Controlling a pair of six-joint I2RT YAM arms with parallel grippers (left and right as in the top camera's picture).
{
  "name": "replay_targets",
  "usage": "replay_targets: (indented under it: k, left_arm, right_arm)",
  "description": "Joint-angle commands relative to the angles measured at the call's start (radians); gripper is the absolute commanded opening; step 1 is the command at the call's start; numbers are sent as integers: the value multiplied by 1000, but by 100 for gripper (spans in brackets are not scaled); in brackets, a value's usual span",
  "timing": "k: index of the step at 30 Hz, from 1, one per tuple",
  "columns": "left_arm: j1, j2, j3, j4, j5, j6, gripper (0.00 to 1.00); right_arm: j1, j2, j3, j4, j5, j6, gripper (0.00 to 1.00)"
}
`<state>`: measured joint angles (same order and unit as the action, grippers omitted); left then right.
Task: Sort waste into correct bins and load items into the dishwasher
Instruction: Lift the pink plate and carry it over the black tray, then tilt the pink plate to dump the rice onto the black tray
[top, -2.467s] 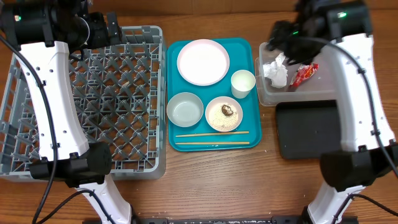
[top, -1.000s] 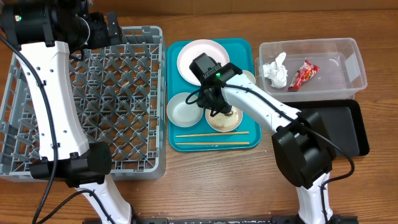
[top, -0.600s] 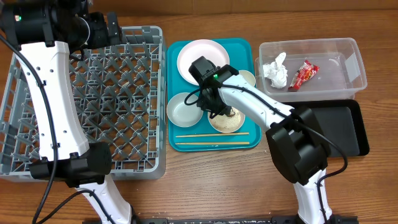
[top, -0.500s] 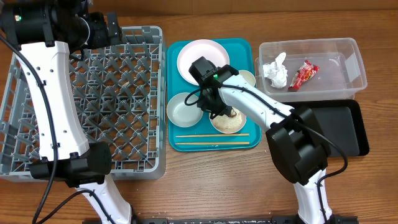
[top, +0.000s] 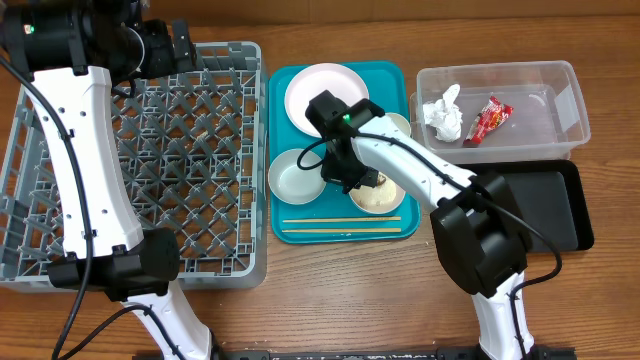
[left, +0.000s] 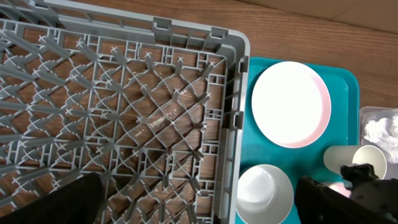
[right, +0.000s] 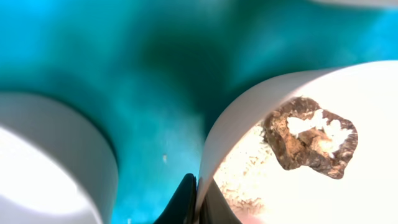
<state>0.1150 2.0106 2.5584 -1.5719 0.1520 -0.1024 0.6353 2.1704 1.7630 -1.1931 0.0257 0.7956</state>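
— Starting at the left edge of the surface, what stands there?

— The grey dish rack (top: 140, 160). The left gripper (left: 199, 202) hangs over its far right corner with the jaws wide apart and nothing between them.

— And in the middle of the surface?

— The teal tray (top: 280, 80). The large pink plate (top: 326, 95) lies at its far edge, the bowl (top: 295, 178) at its left edge, and the two chopsticks (top: 340, 225) lie along its near edge. The cup (top: 398, 124) is at the tray's right edge, partly hidden behind the arm.

— Where is the right gripper (right: 194, 199)?

— Just beside the bowl, pinched closed on the left rim of the smaller plate (top: 385, 198). This plate carries the rice grains (right: 249, 174) and the brown lump (right: 311, 140).

— What is at the right edge?

— The clear tub (top: 560, 100) in the far right corner holds the white tissue (top: 443, 112) and the red wrapper (top: 488, 120). The black tray (top: 545, 205) lies just beside it, toward the near edge.
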Motion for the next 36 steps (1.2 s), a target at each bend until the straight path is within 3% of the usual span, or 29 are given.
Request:
replay_targets:
  k: [1, 7, 19, 26, 36]
  left_arm:
    - [-3, -19, 16, 1, -6, -10, 100]
    - [-3, -19, 16, 1, -6, -10, 100]
    - [-3, -19, 16, 1, -6, -10, 100]
    - [-3, -19, 16, 1, -6, -10, 100]
    - [-3, -19, 16, 1, -6, -10, 100]
  right_arm:
    - [-2, -10, 93, -68, -54, -46, 4]
    - [-3, -90, 237, -282, -50, -124, 4]
    - [-88, -391, 237, -472, 132, -244, 4]
    - [-243, -546, 97, -373, 47, -437, 4]
    - [-593, -694, -296, -122, -384, -716, 4]
